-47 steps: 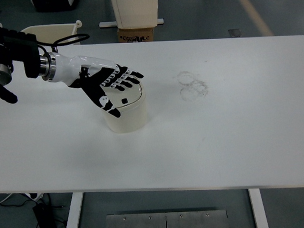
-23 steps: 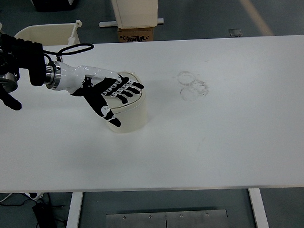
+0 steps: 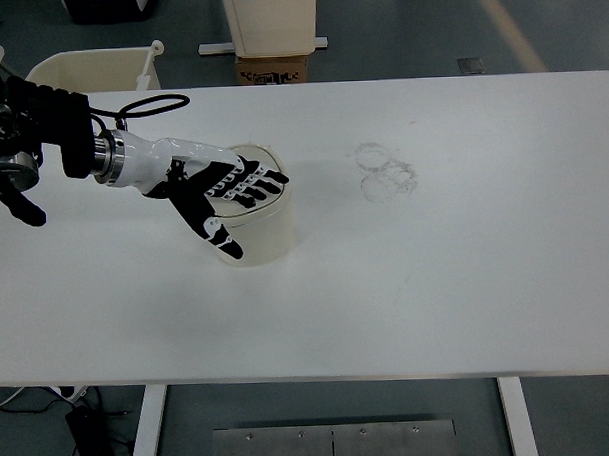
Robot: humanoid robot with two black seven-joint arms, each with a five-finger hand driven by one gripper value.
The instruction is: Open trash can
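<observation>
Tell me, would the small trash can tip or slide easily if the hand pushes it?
The trash can looks like light plastic, so it probably slides on the smooth table. The left hand rests flat on top; downward pressure likely steadies it.

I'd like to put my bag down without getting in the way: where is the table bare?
The white table is bare right of the faint ring marks and along the whole near edge. The only crowded spot is at left, where the left hand lies spread over the trash can.
</observation>
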